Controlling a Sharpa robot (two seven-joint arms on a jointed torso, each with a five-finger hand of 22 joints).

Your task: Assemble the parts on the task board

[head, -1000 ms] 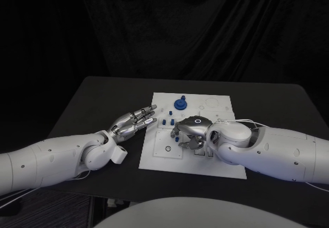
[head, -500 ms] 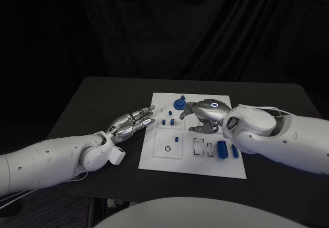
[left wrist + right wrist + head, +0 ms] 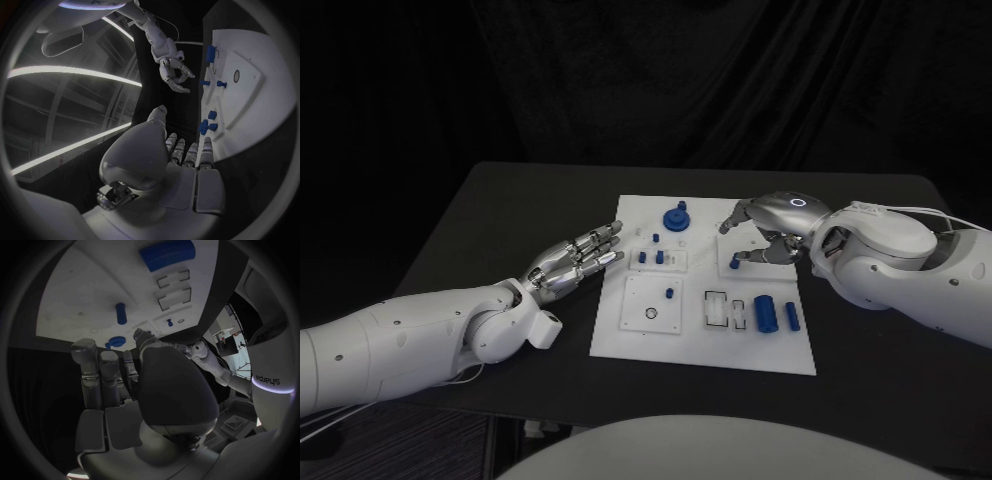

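Observation:
The white task board lies mid-table. On it are a round blue knob, small blue pegs near its left side, one peg on a square plate, and two blue cylinders lying at the near right. My right hand hovers over the board's far right part, fingers loosely curved and apart, nothing in them; a small peg stands just below its fingertips. My left hand is flat with straight fingers, just off the board's left edge. The left wrist view shows the board and the right hand.
Black table runs all round the board, with bare room left, right and behind it. Rectangular slots sit beside the cylinders. The right wrist view shows a cylinder and a peg on the board.
My right hand has moved from over the board's near middle back and to the right, uncovering the two blue cylinders. The left hand has stayed put.

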